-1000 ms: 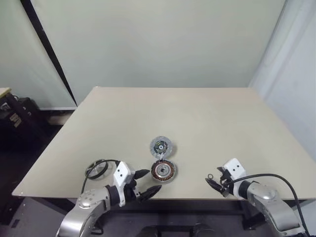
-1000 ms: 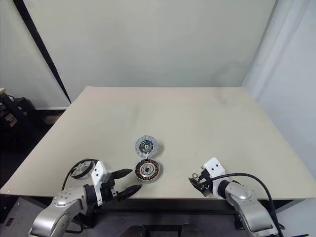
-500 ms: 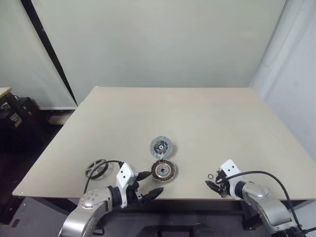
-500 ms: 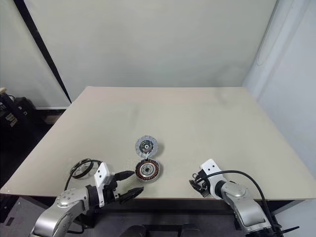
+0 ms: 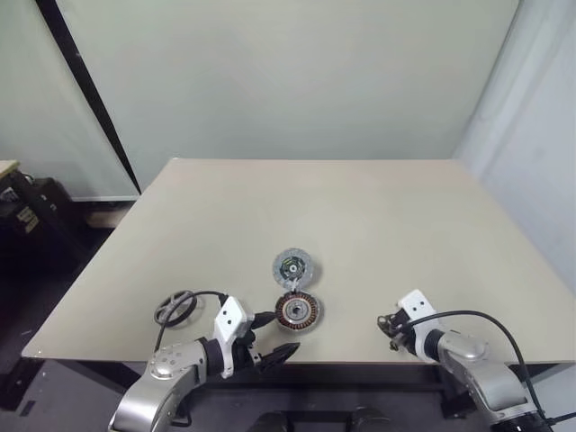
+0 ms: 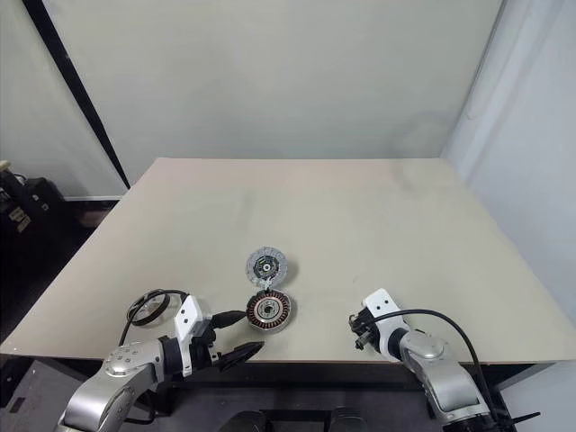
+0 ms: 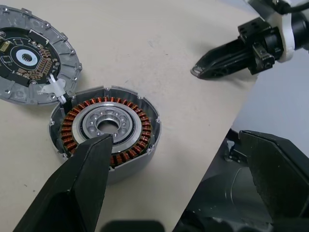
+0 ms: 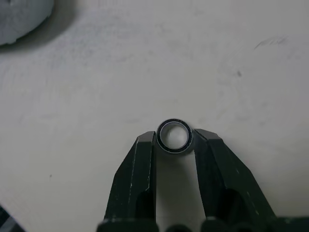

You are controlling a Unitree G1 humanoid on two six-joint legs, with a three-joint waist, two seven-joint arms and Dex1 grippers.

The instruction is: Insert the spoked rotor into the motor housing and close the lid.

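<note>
1. The right gripper has its jaws pinched on a small ring lying flat on the desk, well right of the housing.
2. The left gripper hangs wide open, holding nothing, just left of the housing.
3. The rotor lies at the desk's left edge, nearest the left arm; the lid lies swung open behind the housing.

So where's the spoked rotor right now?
The spoked rotor lies flat near the table's front-left corner in the head views, left of the motor housing and just beyond the left gripper.
</note>
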